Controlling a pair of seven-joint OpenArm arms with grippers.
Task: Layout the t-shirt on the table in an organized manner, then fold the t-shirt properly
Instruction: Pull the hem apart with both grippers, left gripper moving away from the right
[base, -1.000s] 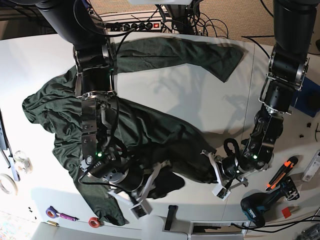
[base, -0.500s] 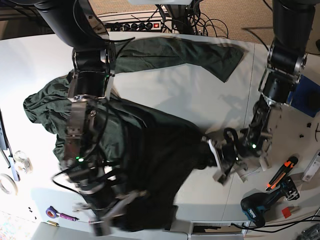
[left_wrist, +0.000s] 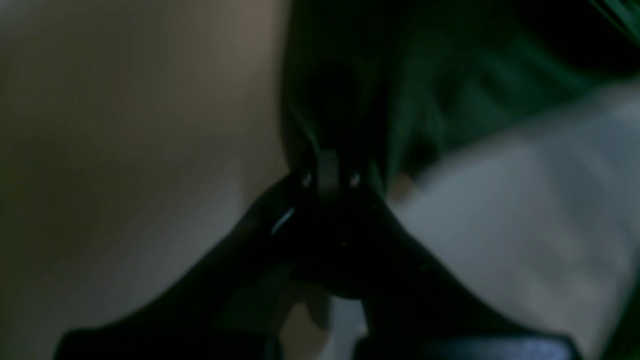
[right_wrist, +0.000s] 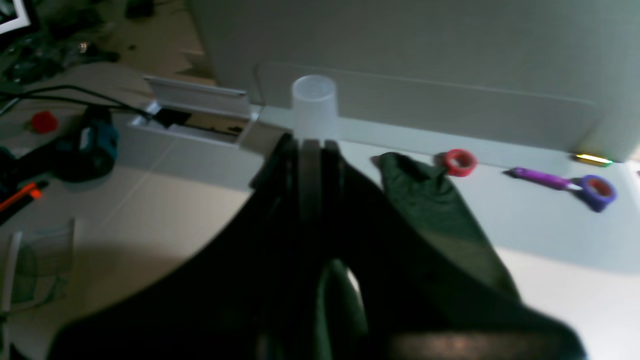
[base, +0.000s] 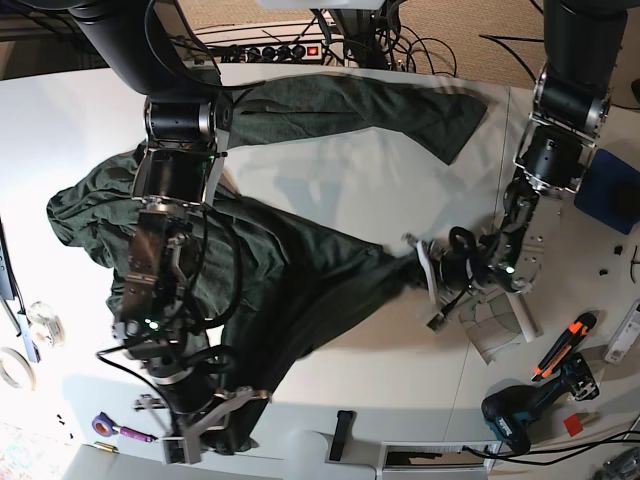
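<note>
T-shirt (base: 300, 280), long axis diagonal across table (base: 350, 175)

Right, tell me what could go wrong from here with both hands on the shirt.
1. The left hand seems to pinch only a corner of the t-shirt; with the cloth pulled taut, it may slip out.
2. The right hand sits near the table edge; trailing fabric could sweep the red tape roll off.

A white table (base: 340, 190) fills the view; beyond it lie a power strip (base: 285, 50) and tan floor (base: 450, 15).
</note>
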